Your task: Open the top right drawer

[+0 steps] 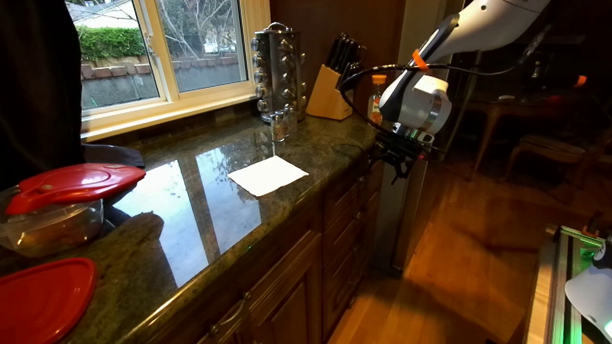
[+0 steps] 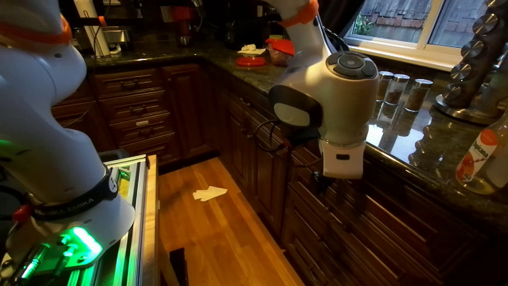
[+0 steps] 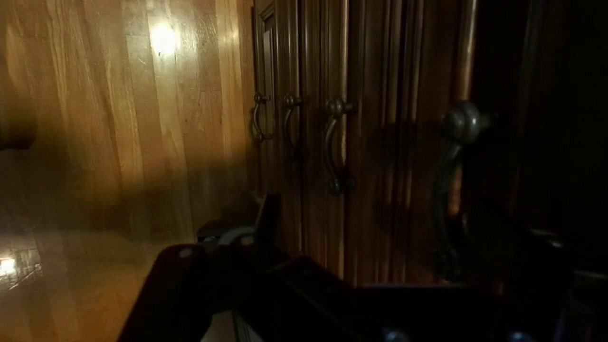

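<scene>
Hanging in front of the desk (image 1: 330, 148), topped with dark stone, and a little below its top, my gripper (image 1: 388, 167) faces a stack of wooden drawers (image 1: 342, 255). The top right drawer (image 3: 437, 71) is the one directly under the desk; its brown front looks shut. In the wrist view its curved metal handle (image 3: 442, 186) lies between my fingers (image 3: 269, 213), which are spread wide and grip nothing. The finger nearer the desk is lost in shadow, so I cannot tell whether it touches the handle.

That darkness is my main worry. The handle sits off-centre, toward the desk-side finger, so closing here could shove against it and slide off instead of hooking. Pressing in too far could jab the drawer front. Pulling at a slant might jam the drawer halfway. My black cable (image 1: 392, 67), looping near the desk's edge, could catch there, and a hard tug might tip the juice bottle (image 2: 478, 157) standing on the desk.
</scene>
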